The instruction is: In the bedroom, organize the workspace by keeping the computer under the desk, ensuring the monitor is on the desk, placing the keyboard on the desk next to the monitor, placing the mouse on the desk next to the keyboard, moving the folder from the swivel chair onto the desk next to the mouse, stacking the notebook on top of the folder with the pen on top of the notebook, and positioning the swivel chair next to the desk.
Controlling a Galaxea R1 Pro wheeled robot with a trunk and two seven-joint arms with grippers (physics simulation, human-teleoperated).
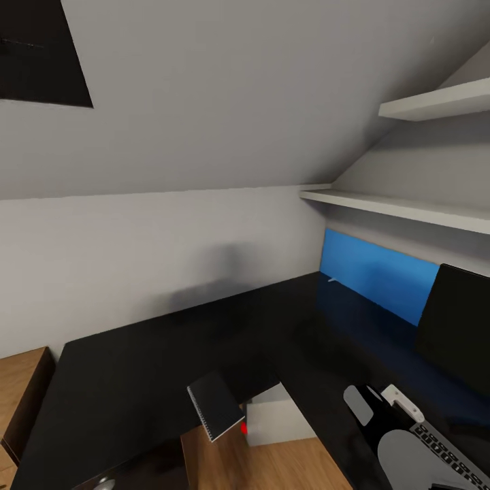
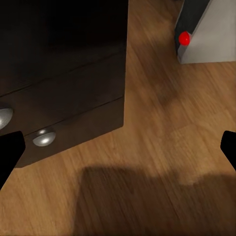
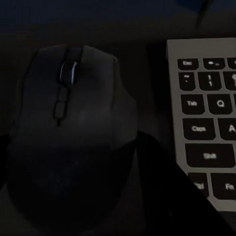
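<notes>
Right arm [image 1: 435, 442] reaches in from the lower right of the head view, low over the black desk [image 1: 170, 354], with its wrist just beside the keyboard [image 1: 452, 452]. Right wrist view looks straight down on the mouse [image 3: 73, 132], which sits on the desk close alongside the keyboard's left edge [image 3: 206, 118]; a dark finger [image 3: 172, 196] lies between mouse and keyboard at the mouse's flank. The other finger shows at the left edge, on the mouse's other side, but whether the jaws are clamped on the mouse or loose around it cannot be told. Left gripper [image 2: 118, 147] points down at the wood floor [image 2: 157, 147]; its two fingertips [image 2: 10, 152] stand at opposite edges of the left wrist view, spread wide, holding nothing. Below it are the desk's drawer unit [image 2: 64, 83] with two round silver knobs [image 2: 44, 137] and, further off, the grey computer tower [image 2: 206, 34] with its red light [image 2: 184, 38]. Head view: the tower [image 1: 275, 415] stands on the floor in the inner corner of the L-shaped desk. Notebook [image 1: 216, 406], black with a spiral edge, sits tilted at the desk's inner edge, partly overhanging. Monitor [image 1: 456, 333] stands at the right on the desk, in front of a blue wall panel [image 1: 378, 272]. Two white shelves [image 1: 408, 207] hang above.
</notes>
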